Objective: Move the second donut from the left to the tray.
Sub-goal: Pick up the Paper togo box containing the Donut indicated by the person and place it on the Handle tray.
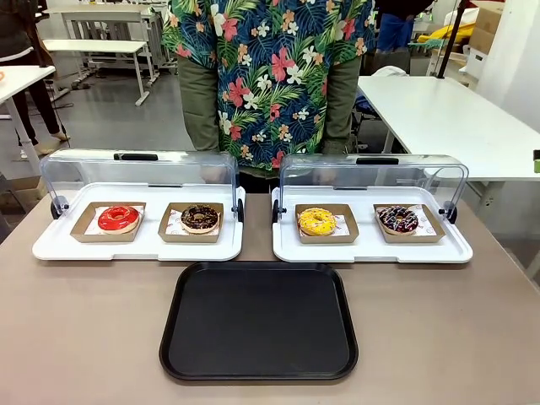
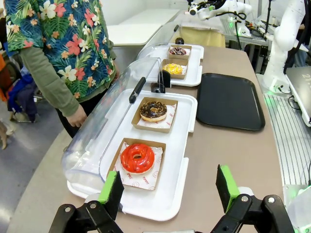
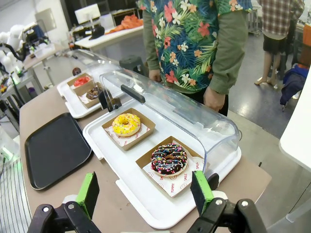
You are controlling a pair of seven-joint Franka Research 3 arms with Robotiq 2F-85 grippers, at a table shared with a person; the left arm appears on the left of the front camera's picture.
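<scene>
Dark chocolate-glazed ring donut with fine pale sprinkles [image 1: 200, 218] lies in a small shallow brown cardboard holder [image 1: 167, 234] on the right half of the left white plastic display tray [image 1: 143, 250]. The clear domed lid [image 1: 84, 169] of this tray is folded back toward the far side. Just beside the donut, on its left in the same tray, a red-glazed ring donut [image 1: 118, 218] lies in its own cardboard holder; the two holders are close but apart.

In front of both display trays, nearer to the robot's side of the grey-brown table [image 1: 76, 337], lies the large flat black plastic rectangular tray [image 1: 258, 321] with rounded corners and a low rim. The right white display tray [image 1: 371, 251], its lid also open, carries a yellow-glazed donut [image 1: 316, 221] and a dark donut with colourful sprinkles [image 1: 397, 219]. A person in a floral shirt [image 1: 270, 76] stands behind the trays at the far side.

In the left wrist view the left gripper [image 2: 169, 190] hangs above the end of the left display tray, near the red-glazed donut, with its green-padded fingers wide apart and holding nothing. In the right wrist view the right gripper [image 3: 145, 190] is near the donut with colourful sprinkles, its fingers also wide apart and holding nothing.
</scene>
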